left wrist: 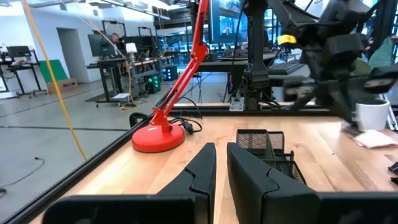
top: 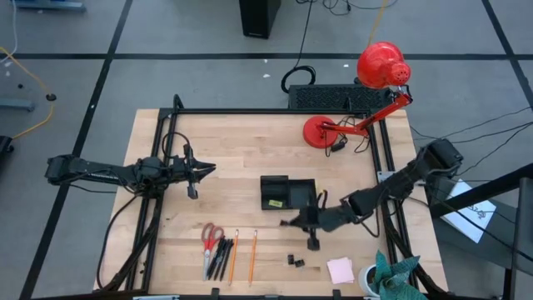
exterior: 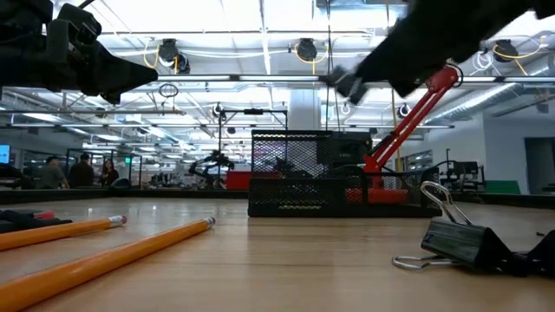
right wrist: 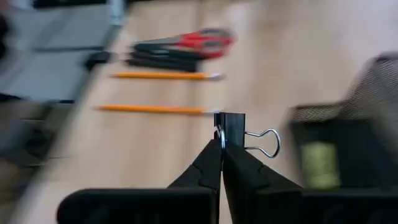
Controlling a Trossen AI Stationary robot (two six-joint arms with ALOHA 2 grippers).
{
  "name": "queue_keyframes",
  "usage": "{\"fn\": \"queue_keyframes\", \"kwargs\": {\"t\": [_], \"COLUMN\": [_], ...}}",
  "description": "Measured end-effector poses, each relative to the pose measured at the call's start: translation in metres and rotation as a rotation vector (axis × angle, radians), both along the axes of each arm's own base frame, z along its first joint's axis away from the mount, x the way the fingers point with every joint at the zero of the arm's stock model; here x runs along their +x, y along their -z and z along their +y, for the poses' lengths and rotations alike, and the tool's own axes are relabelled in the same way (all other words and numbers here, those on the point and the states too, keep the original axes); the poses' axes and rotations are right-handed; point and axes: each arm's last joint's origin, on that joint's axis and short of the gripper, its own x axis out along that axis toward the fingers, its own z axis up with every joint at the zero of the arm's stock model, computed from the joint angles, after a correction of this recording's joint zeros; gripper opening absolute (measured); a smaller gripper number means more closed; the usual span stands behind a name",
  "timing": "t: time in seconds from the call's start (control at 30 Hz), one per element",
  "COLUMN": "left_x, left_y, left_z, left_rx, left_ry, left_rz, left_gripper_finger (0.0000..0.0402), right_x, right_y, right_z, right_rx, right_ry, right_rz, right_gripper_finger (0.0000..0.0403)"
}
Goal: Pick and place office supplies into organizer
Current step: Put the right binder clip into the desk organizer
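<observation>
A pale wooden surface (top: 250,158) with a black frame stands on grey floor; behind it lies a bright, open workroom with people at desks. On it: one black mesh organizer (top: 287,193) mid-surface, one red desk lamp (top: 360,117), one pair of red-handled scissors (top: 211,236), several black pens (top: 221,257), two orange pencils (top: 243,254), two black binder clips (top: 296,261), one pink sticky-note pad (top: 340,269). The right tool (right wrist: 221,144) holds a third black binder clip (right wrist: 234,129) above the surface, just beside the organizer. The left tool (left wrist: 221,158) hovers nearly closed, empty, well left of the organizer.
</observation>
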Motion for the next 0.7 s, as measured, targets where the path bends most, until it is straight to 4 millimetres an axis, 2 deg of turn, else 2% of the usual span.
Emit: {"fn": "queue_keyframes", "kwargs": {"t": [0.27, 0.43, 0.6, 0.7], "left_x": [0.0, 0.0, 0.0, 0.0], "left_y": [0.0, 0.001, 0.001, 0.003], "left_z": [0.0, 0.0, 0.001, 0.001], "left_rx": [0.0, 0.0, 0.0, 0.001], "left_ry": [-0.006, -0.008, -0.028, -0.033], "left_rz": [-0.001, 0.006, 0.01, 0.032], "left_gripper_finger": [0.0047, 0.0047, 0.0047, 0.0047], "right_x": [0.017, 0.028, 0.036, 0.039], "right_y": [0.014, 0.034, 0.057, 0.063], "right_z": [-0.032, -0.047, -0.051, -0.051], "right_rx": [-0.288, -0.316, -0.337, -0.339], "right_ry": [0.028, 0.066, 0.114, 0.131], "right_rz": [0.027, 0.077, 0.114, 0.11], "right_gripper_finger": [0.0001, 0.0001, 0.0001, 0.0]}}
